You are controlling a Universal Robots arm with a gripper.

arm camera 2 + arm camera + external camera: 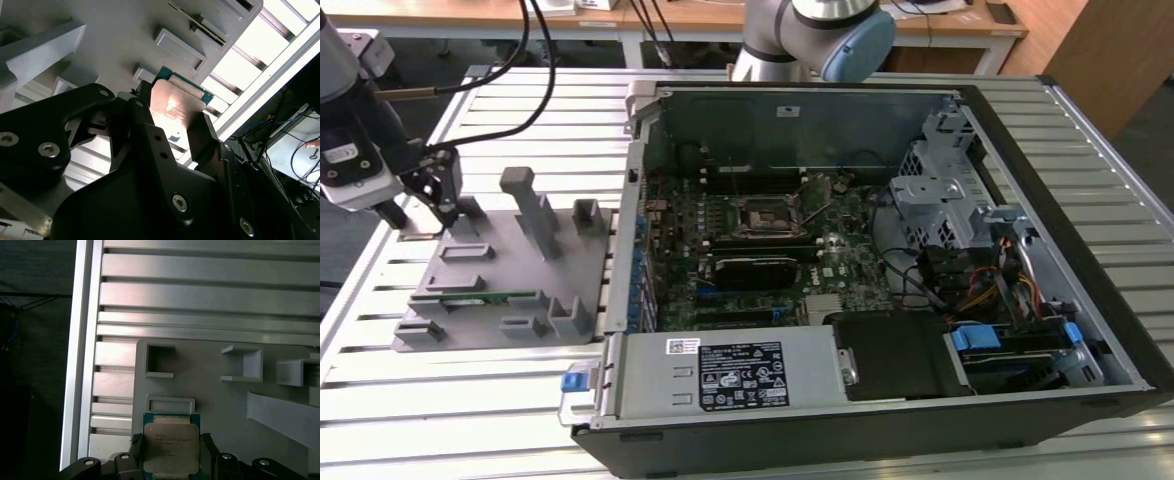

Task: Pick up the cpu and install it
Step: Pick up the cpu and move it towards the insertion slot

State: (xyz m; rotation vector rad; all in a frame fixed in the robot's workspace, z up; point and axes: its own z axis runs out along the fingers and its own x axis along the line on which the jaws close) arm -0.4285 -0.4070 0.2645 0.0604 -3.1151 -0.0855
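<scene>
The cpu (pixel 171 444) is a flat square chip with a silver top and a green rim. It sits between the two black fingers of my gripper (pixel 171 455), whose jaws press on its opposite edges. In the second wrist view the cpu (pixel 176 102) shows a shiny top framed by the fingers (pixel 150 130). In the exterior view my gripper (pixel 424 218) hangs over the far corner of the grey fixture plate (pixel 494 275), at the exterior view's left. The black socket (pixel 758 217) lies on the motherboard inside the open computer case (pixel 1067 300).
Grey upright posts (pixel 534 210) and small pockets (pixel 159 361) rise from the fixture plate, and a green memory stick (pixel 487 297) lies in its near slot. The slatted metal table (pixel 480 400) ends just beyond the gripper. The arm's base (pixel 807 35) stands behind the case.
</scene>
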